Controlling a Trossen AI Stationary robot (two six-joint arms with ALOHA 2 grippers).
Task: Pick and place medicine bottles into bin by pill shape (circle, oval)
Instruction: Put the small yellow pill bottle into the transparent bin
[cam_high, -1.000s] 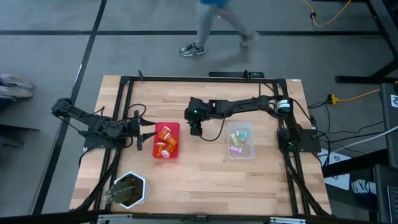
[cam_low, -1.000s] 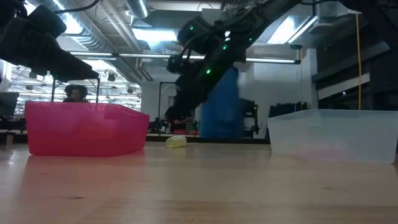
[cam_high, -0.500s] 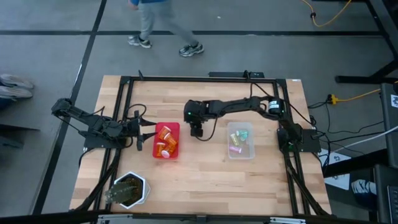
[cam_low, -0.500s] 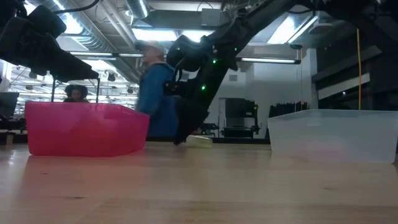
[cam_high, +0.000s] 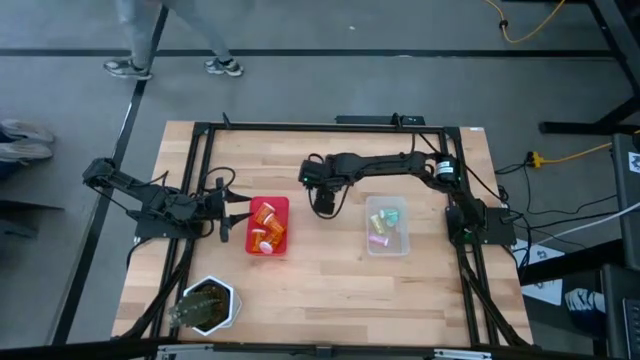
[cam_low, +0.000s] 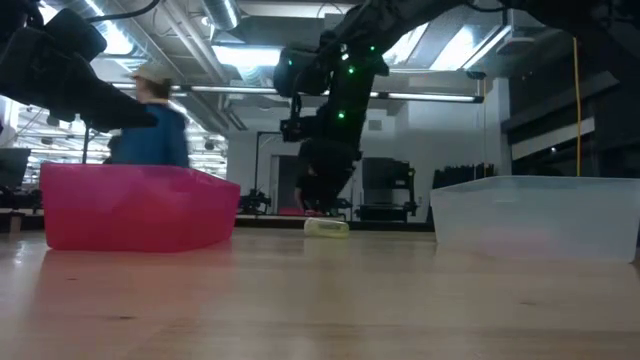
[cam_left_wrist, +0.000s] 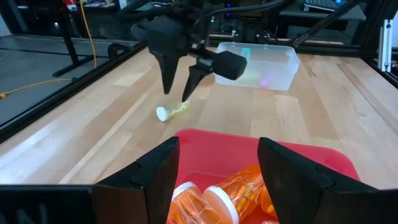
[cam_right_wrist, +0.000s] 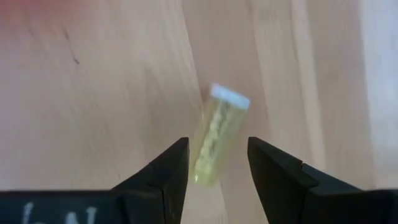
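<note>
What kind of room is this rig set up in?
Probably a lab or workshop: a wooden table in a black metal frame, exposed ceiling ducts and strip lights, and a person walking past on the concrete floor.

**Off-task items around the surface**

White hexagonal pot with dark contents, at the 7 o'clock corner of the wooden surface. Beyond the 11 o'clock edge, a person on the grey floor; in the low view, seen in blue with a cap.

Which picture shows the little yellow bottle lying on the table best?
The right wrist view: the yellow-green bottle lies large between the open right gripper. The left wrist view shows it small, the low view as a sliver, the high view hides it.
</note>
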